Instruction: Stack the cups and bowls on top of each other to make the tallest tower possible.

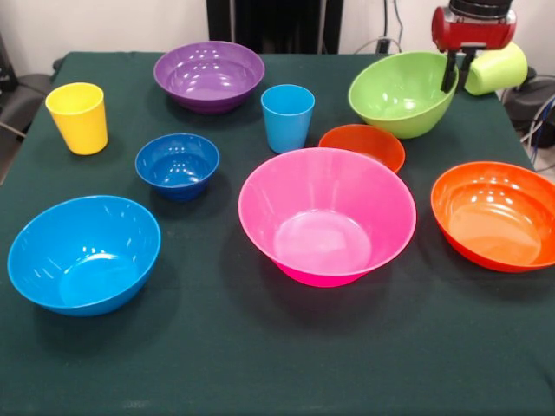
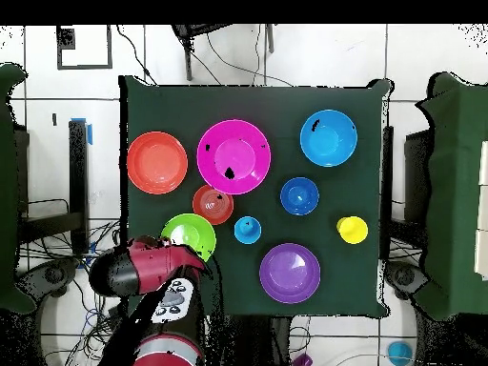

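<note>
My gripper (image 1: 458, 85) hangs at the table's far right corner, shut on the rim of the lime green bowl (image 1: 498, 68) that hangs tilted above the cloth. Just right of it is a lime green cup, tipped on its side. The pink bowl (image 1: 327, 215), small orange bowl (image 1: 362, 146), orange-red bowl (image 1: 496, 215), light blue bowl (image 1: 84, 254), small dark blue bowl (image 1: 177, 165) and purple bowl (image 1: 209, 75) all stand apart, as do the yellow cup (image 1: 78, 117) and light blue cup (image 1: 287, 117). No tower shows. In the overhead view the arm hides the green cup, and the gripper (image 2: 197, 259) sits at the rim of the green bowl (image 2: 188, 235).
The dark green cloth (image 1: 260, 364) covers the whole table. Cables and a dark chair lie past the right edge behind the gripper. The red arm (image 2: 143, 269) reaches in over the table's corner.
</note>
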